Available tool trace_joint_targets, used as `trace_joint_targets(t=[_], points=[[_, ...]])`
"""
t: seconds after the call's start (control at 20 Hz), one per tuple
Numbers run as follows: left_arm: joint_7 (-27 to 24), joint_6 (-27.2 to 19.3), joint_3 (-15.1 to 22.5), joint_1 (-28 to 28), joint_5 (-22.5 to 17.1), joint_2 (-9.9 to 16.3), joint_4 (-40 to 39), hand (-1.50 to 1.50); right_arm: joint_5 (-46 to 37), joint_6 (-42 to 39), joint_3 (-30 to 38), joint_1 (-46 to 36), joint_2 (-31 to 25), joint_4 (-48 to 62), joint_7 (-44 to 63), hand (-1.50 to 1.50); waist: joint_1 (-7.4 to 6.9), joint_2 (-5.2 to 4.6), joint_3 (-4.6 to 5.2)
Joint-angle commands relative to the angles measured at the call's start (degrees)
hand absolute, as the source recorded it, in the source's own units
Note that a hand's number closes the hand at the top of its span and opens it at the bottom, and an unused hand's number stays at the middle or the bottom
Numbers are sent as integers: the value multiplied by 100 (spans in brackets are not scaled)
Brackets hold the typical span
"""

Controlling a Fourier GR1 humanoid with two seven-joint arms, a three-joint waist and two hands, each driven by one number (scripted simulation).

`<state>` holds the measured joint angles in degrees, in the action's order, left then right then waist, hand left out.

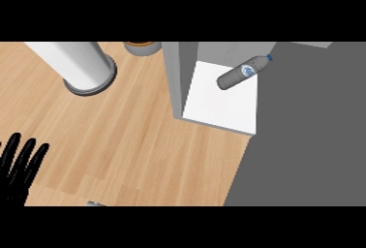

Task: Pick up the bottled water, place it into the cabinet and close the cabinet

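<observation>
At the lower left edge of your view you have the left hand, resting with its black fingers straight, pointing up and slightly spread, holding nothing; it sits over the wooden counter, well apart from everything else. You cannot see the right hand at all. The counter's light planks fill the left and middle of your view, and a broad dark grey area, the cabinet's side and open door, takes up the right side over the counter. Further up on the left you see a tall white cylinder standing on a dark round base, tilted in the view toward the top left. Just right of it, at the top edge, a small round pot with a brownish top shows only in part. To the right of that stands the cabinet, its grey wall running down the view and its white floor open to you. The bottle lies on its side at the far right corner of that white floor, grey with a blue label, its blue cap pointing up and right, out over the floor's edge toward the dark grey area
</observation>
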<state>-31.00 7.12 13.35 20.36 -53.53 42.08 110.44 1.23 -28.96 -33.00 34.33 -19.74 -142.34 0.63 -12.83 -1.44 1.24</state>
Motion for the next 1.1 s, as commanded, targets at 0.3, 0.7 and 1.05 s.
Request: trace_joint_targets(t=[0.3, 0.7, 1.05], points=[[77, 231, -125, -13, -145, 145, -126, -150, -166, -416, -724, -1267, -167, -38, 774, 150, -229, -21, 54], [129, 307, -296, -107, -230, 276, -116, -150, -60, -429, -731, -1896, -127, 124, 1201, 150, -141, -3, 39], [102, 406, -361, -64, -270, 292, -234, -150, 252, -321, -634, -1999, 120, 296, 1282, 150, -125, -92, 39]])
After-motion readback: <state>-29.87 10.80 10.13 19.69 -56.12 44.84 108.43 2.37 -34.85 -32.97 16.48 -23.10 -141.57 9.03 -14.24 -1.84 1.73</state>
